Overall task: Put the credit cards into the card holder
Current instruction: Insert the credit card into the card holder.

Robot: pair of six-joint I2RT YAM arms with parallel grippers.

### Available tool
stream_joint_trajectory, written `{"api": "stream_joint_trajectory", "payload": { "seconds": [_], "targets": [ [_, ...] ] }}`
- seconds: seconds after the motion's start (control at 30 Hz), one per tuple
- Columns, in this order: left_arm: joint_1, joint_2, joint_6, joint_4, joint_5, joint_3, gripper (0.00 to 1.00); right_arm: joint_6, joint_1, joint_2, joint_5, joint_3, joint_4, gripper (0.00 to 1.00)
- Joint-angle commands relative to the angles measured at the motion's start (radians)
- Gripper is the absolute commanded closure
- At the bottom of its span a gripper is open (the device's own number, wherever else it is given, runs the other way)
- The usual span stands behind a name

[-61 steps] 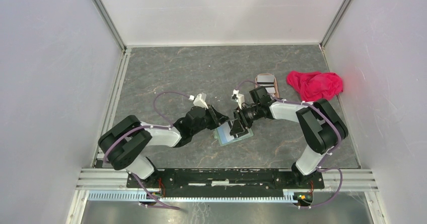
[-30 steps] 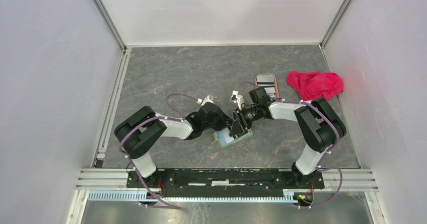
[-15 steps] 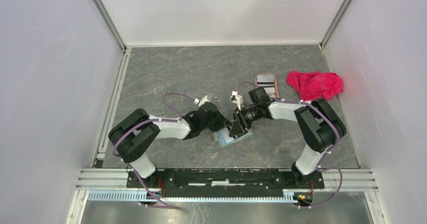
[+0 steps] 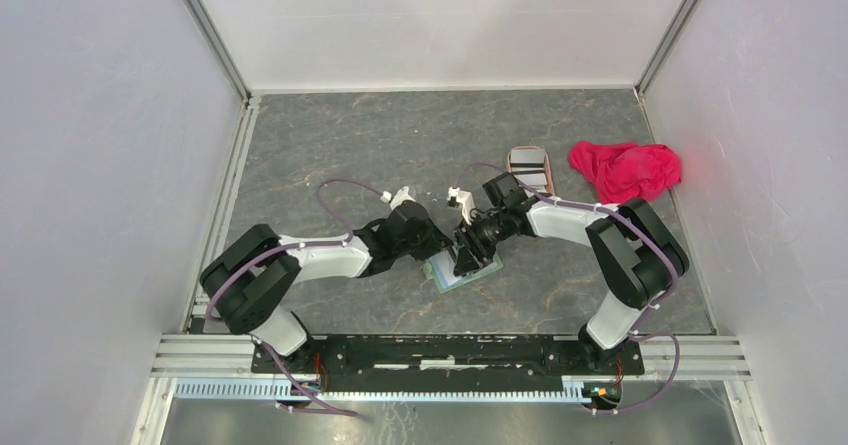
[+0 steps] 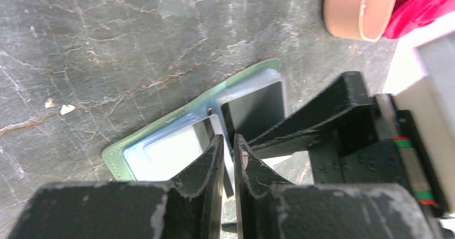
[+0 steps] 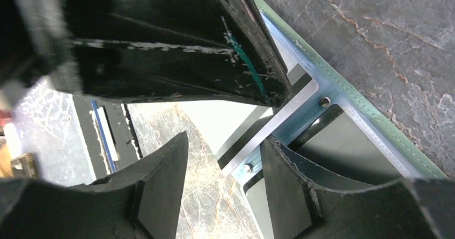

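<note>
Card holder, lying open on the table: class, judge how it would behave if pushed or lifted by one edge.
The card holder looks thin and flat, so probably light; a push would likely slide it over the smooth-looking table. It hinges at a middle fold, so lifted by one edge, the other half would probably droop.

Bright, even light; wrist views seemingly blurred close-up

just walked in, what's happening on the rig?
Both arms meet over the open sage-green bifold card holder on the grey stone-patterned table. The left gripper, jaws almost shut, is at a whitish card by one pocket; whether it grips it is unclear. The right gripper hovers open over the fold. A dark grey card sits in the other pocket.
</note>
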Motion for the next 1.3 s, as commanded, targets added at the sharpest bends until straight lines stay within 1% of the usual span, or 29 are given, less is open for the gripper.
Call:
{"api": "stream_joint_trajectory", "payload": {
  "seconds": [0.0, 0.3, 0.47, 0.57, 0.73, 0.83, 0.97, 1.07, 1.13, 1.27],
  "targets": [
    [-0.004, -0.099, 0.110, -0.012, -0.043, 0.020, 0.81, -0.088, 0.030, -0.033, 0.120, 0.038, -0.047, 0.41],
    [-0.003, -0.254, 0.212, 0.006, -0.080, -0.060, 0.77, -0.161, 0.111, -0.047, 0.256, 0.067, -0.089, 0.41],
    [-0.002, -0.360, 0.258, 0.013, -0.109, -0.138, 0.76, -0.212, 0.146, -0.051, 0.290, 0.081, -0.111, 0.41],
    [-0.002, -0.435, 0.278, 0.040, -0.115, -0.197, 0.74, -0.252, 0.166, -0.047, 0.292, 0.096, -0.134, 0.41],
    [-0.002, -0.562, 0.284, 0.126, -0.114, -0.298, 0.71, -0.312, 0.195, -0.038, 0.351, 0.128, -0.179, 0.38],
    [-0.002, -0.629, 0.297, 0.179, -0.114, -0.352, 0.66, -0.346, 0.195, -0.058, 0.375, 0.135, -0.189, 0.34],
    [-0.002, -0.700, 0.327, 0.206, -0.127, -0.380, 0.54, -0.384, 0.195, -0.091, 0.387, 0.135, -0.195, 0.30],
    [-0.003, -0.743, 0.344, 0.215, -0.140, -0.396, 0.46, -0.411, 0.194, -0.102, 0.372, 0.139, -0.210, 0.29],
    [-0.002, -0.769, 0.351, 0.220, -0.146, -0.406, 0.43, -0.428, 0.196, -0.106, 0.361, 0.144, -0.221, 0.28],
    [-0.002, -0.814, 0.356, 0.220, -0.152, -0.420, 0.40, -0.451, 0.195, -0.102, 0.345, 0.153, -0.243, 0.27]
  ]
}}
